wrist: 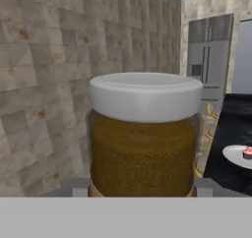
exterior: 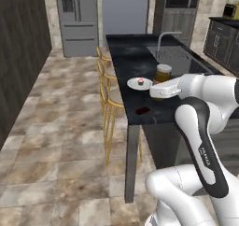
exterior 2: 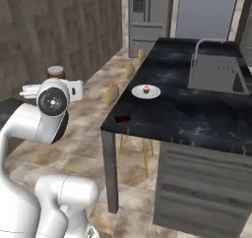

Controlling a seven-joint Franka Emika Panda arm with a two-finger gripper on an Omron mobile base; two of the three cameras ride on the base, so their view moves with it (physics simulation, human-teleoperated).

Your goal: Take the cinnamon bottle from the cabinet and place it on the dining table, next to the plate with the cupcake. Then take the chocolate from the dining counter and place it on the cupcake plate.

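Brown-filled and pale-lidded, the cinnamon bottle [wrist: 145, 133] stands upright in the end effector [wrist: 142, 190], whose jaws are closed against its sides, carried clear of any surface. From the held jar, the plate [wrist: 239, 156] with the cupcake [wrist: 247, 153] lies to the right in the hand view, resting on the black marble worktop [exterior 2: 197, 109]. The chocolate [exterior 2: 122, 118] sits near the worktop's front corner (well apart from the plate). Judged next: carry sideways toward the plate, jar axis kept vertical.
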